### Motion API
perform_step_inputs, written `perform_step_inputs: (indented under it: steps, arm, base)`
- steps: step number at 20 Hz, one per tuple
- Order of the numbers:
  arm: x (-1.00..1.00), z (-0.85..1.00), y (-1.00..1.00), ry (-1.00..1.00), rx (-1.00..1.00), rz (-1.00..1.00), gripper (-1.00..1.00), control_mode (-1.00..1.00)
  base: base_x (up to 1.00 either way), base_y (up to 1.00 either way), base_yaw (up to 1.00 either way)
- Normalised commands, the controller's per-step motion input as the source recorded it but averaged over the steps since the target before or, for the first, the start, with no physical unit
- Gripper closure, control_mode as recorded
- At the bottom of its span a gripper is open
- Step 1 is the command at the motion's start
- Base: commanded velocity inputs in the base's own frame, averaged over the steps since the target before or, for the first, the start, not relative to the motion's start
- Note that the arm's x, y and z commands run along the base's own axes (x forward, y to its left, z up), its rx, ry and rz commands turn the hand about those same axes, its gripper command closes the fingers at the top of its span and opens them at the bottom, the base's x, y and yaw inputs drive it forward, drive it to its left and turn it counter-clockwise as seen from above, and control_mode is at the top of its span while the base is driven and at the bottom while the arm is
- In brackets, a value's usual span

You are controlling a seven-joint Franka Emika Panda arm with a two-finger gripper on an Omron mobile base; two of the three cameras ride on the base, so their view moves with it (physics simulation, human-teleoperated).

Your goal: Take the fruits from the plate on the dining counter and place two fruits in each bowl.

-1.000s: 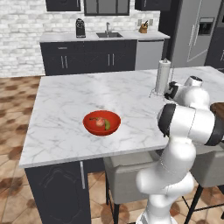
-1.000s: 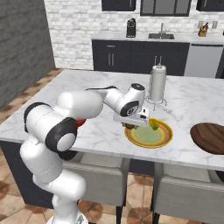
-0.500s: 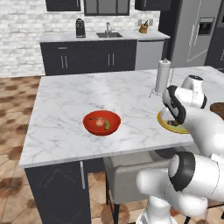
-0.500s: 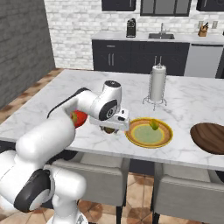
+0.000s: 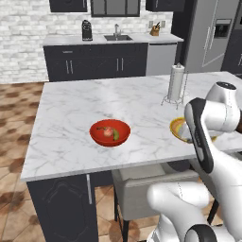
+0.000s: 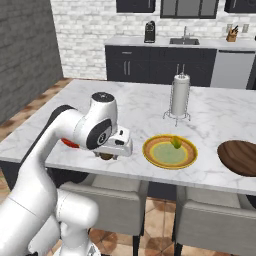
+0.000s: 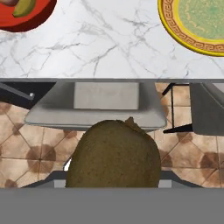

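My gripper [image 6: 107,155] is shut on a brown fuzzy fruit [image 7: 113,155], which hangs at the dining counter's [image 6: 135,107] front edge, between the red bowl and the plate. The red bowl [image 5: 109,132] holds a reddish fruit [image 5: 108,131] and a yellow-green banana [image 5: 116,134]; in the hand view its rim [image 7: 22,19] shows at the upper left. The yellow-rimmed plate [image 6: 150,150] carries one small yellow-green fruit [image 6: 176,142]. At the far right sits the dark wooden bowl [image 6: 242,157]. My arm covers most of the plate [image 5: 177,127] in the left base view.
A paper towel holder [image 6: 178,97] stands behind the plate. Grey stools [image 6: 100,192] are tucked under the counter's front edge, one directly below the held fruit [image 7: 96,105]. Dark cabinets with a sink [image 5: 116,38] run along the back wall.
My arm has swung left from over the plate, carrying the brown fruit out to the counter's front edge toward the red bowl. One fruit stays on the plate.
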Motion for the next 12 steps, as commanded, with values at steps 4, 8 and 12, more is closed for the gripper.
perform_step_inputs:
  steps: [4, 8, 12]
  arm:
    - [0.0, 0.0, 0.0, 0.0, 0.0, 0.0, 1.0, -1.0]
    - [0.0, 0.0, 0.0, 0.0, 0.0, 0.0, 1.0, -1.0]
    - [0.0, 0.0, 0.0, 0.0, 0.0, 0.0, 1.0, 1.0]
  base:
    - [0.0, 0.0, 0.0]
    - [0.0, 0.0, 0.0]
    - [-0.21, -0.43, -0.04]
